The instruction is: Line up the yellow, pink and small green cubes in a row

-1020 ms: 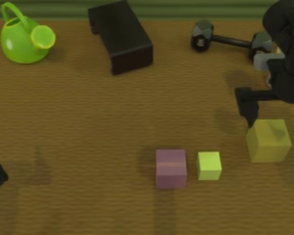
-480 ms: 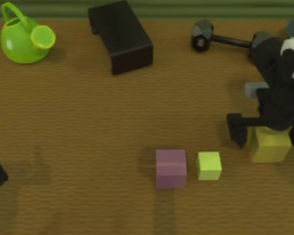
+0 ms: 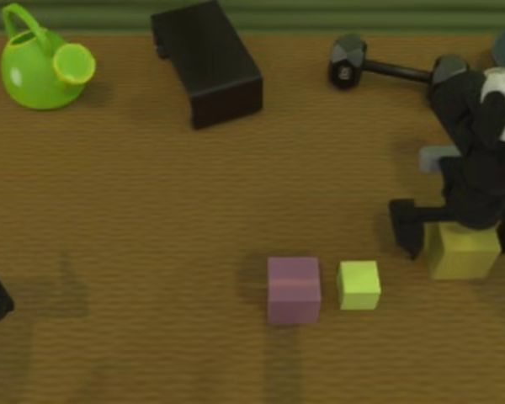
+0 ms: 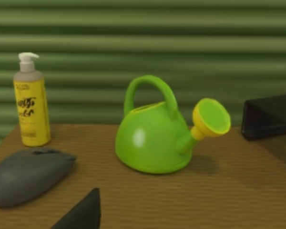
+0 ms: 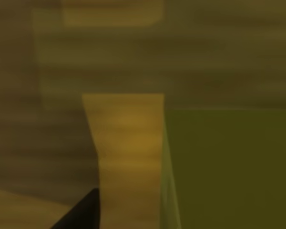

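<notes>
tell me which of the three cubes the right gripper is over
The yellow cube, the largest and dullest, farthest right in the top view. The right gripper straddles it; the pink cube and small green cube sit apart.

pink cube (image 3: 294, 289) near table's front middle, small green cube (image 3: 358, 284) just right of it with a gap, yellow cube (image 3: 463, 250) further right under the right gripper (image 3: 459, 234). watering can (image 3: 42, 67) back left, black stand (image 3: 208, 61) right of it, dumbbell (image 3: 393, 71) back right. left wrist view: bottle (image 4: 31, 101) and mouse (image 4: 29, 175) beside the can.
</notes>
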